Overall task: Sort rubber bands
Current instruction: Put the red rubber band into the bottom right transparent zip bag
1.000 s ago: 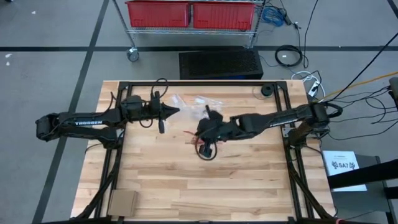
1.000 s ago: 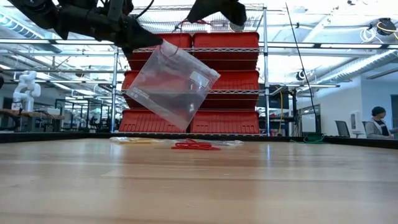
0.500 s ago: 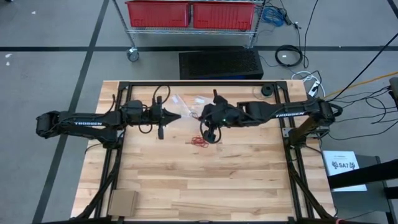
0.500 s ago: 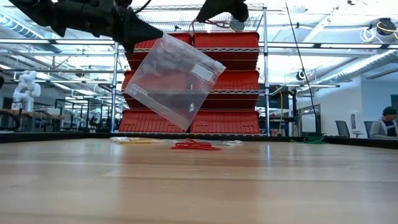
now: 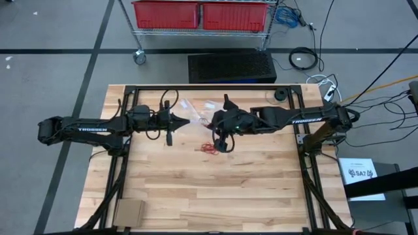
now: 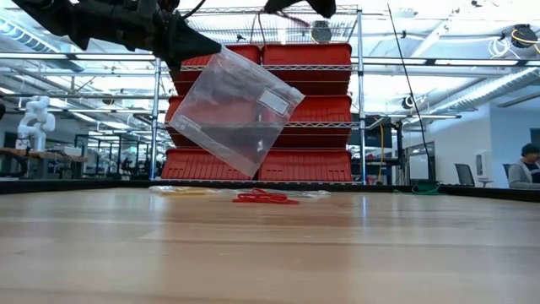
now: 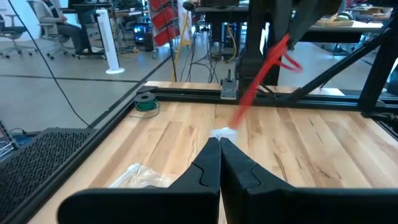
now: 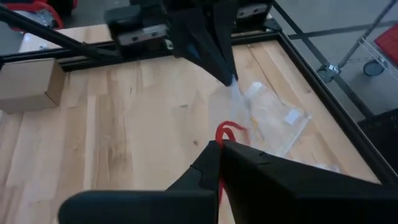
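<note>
A clear plastic bag [image 6: 236, 110] hangs in the air over the table's far middle, with my left gripper [image 6: 187, 49] shut on it. My right gripper [image 8: 217, 144] is high up just to the right of it, shut on a red rubber band [image 7: 261, 68]. In the high view my left gripper [image 5: 188, 120] and right gripper [image 5: 212, 123] nearly meet tip to tip. A small heap of red rubber bands [image 5: 210, 148] lies on the wood below them, also seen in the low view as a flat red heap [image 6: 263, 198]. My left gripper pinches the bag's upper corner [image 8: 233, 84] between its two shut fingertips, coming in level from the table's left. The bag hangs tilted below the fingers, clear of the table. My right gripper pinches a red rubber band [image 8: 227, 130] at its shut fingertips, slanting down from the table's right. The band trails below the fingers as a long strand [image 7: 252, 87], lifted clear of the table.
More clear bags [image 5: 196, 104] lie flat near the table's far edge, behind the red heap. A small cardboard box [image 5: 128, 212] sits at the near left corner and a dark roll [image 5: 280, 95] at the far right. A red-bin shelf stands beyond the table.
My right gripper has risen from the heap of red bands and gone toward the table's far edge, drawing close to the left gripper's tip, with a red band in its fingers. The hanging bag has swung a little.
</note>
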